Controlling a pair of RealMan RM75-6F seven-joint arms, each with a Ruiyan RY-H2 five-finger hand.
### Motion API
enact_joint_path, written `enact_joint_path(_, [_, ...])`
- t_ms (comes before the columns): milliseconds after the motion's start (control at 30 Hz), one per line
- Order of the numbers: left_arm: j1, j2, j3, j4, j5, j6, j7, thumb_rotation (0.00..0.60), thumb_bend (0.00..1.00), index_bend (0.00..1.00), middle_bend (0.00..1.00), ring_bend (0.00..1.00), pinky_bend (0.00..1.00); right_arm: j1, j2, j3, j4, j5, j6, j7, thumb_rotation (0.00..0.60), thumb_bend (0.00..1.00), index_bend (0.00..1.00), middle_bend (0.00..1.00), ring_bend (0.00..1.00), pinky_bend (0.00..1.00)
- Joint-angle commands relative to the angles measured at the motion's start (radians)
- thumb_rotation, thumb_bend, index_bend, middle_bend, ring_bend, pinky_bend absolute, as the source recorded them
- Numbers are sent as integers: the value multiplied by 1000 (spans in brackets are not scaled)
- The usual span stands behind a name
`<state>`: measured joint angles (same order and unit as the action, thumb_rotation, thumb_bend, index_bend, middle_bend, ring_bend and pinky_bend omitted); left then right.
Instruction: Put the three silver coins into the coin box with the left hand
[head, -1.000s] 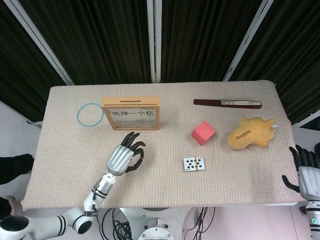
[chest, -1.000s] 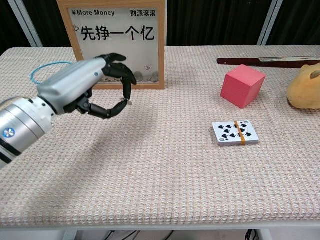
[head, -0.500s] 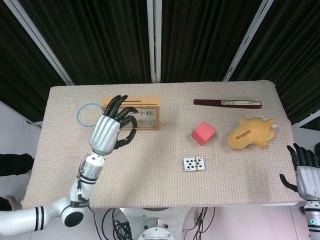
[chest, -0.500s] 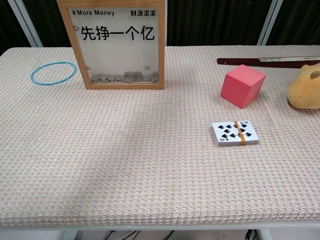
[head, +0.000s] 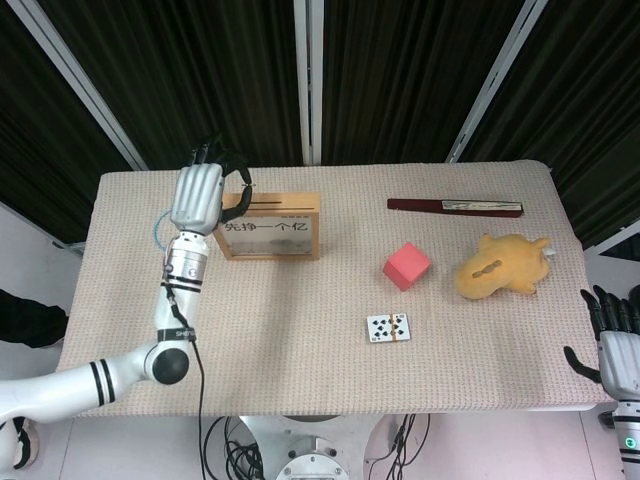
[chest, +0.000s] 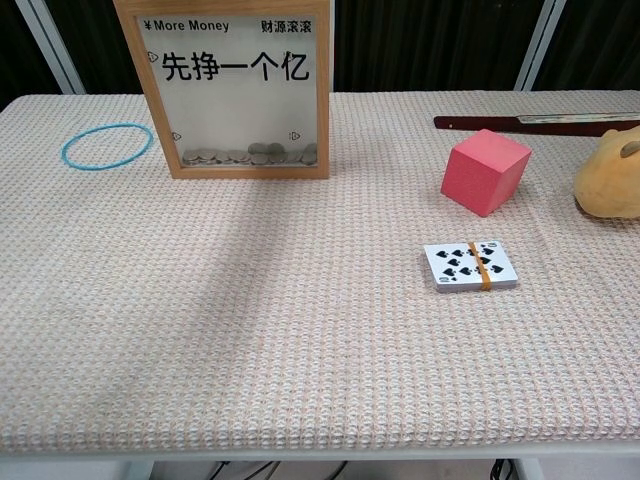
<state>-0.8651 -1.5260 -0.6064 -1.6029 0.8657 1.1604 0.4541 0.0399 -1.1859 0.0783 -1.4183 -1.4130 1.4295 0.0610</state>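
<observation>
Over the last 1.0 s you raised the left hand (head: 198, 197) from the near-left part of the table (head: 300, 340), where it hovered low in front of the coin box (head: 263, 226), and carried it up and far-left. It then stood above the far-left corner of the box, beside the slot (head: 268, 203) in the top edge. The chest view, which showed the hand 1.0 s earlier, no longer showed it at all.

In that earlier chest picture the thumb and a finger met on a small pale object, probably a coin. In the head view at this moment the fingers were curled in towards the thumb near the slot, but the fingertips were dark and small, so you could not tell whether a coin was held between them.

The chest view showed a row of silver coins (chest: 250, 155) lying at the bottom of the box behind its clear front. No loose coin was visible on the table in either view.

Judged from this, the step in hand was delivery at the slot, and the hand stood left of the slot's middle.

The right hand (head: 615, 350) hung at the near-right edge, fingers apart, holding nothing
</observation>
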Motion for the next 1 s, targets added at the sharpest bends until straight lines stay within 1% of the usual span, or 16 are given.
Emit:
enact_joint_path(33, [-25, -4, 11, 11, -82, -30, 26, 600, 485, 658, 316, 60, 87, 2, -3, 0, 6, 3, -6, 3, 600, 223, 0, 0, 0, 0])
enact_joint_path(200, [-40, 36, 27, -27, -188, -70, 57, 600, 486, 662, 316, 60, 77, 1, -7, -1, 17, 9, -12, 7, 600, 224, 0, 0, 0, 0])
enact_joint_path(333, [-54, 51, 30, -37, -253, -79, 55, 600, 486, 663, 316, 60, 75, 0, -8, -1, 19, 7, -9, 10, 600, 223, 0, 0, 0, 0])
enact_joint_path(533, [-65, 54, 45, -9, -281, -89, 12, 600, 486, 663, 316, 60, 74, 1, -9, -1, 21, 11, -15, 7, 600, 223, 0, 0, 0, 0])
enact_joint_path(1000, [-107, 35, 76, 36, -288, -79, -32, 600, 487, 666, 318, 60, 74, 1, -8, 0, 18, 16, -16, -2, 600, 224, 0, 0, 0, 0])
